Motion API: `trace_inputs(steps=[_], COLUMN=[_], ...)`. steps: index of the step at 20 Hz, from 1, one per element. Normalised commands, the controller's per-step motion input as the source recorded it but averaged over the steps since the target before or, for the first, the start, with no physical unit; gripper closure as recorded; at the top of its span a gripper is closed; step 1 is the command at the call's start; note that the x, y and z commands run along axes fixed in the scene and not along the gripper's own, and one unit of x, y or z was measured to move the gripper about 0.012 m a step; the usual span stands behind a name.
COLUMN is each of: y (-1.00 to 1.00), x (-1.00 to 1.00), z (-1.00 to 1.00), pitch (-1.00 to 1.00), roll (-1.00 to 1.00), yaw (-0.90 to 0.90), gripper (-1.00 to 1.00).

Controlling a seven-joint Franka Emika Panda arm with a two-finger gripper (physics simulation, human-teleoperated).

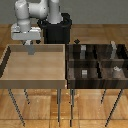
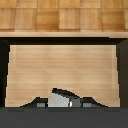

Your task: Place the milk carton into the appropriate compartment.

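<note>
You see a wood parquet floor point(image 1: 100, 30) in warm brown squares under even, soft light. Thin metal legs point(image 1: 60, 106) stand on it, casting faint shadows.

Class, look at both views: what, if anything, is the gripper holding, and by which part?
The gripper holds the milk carton, clamped across its sides near the gabled top, above the light wooden tray.
</note>
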Motion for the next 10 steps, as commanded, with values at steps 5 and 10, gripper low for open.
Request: trace_inputs(steps=[5,10], y=[1.0,1.0], x=[0.0,0.0], z=[0.0,0.0], pitch=[0.0,0.0], roll=[0.0,0.0], yaw=[0.0,0.0], gripper=[1.0,1.0])
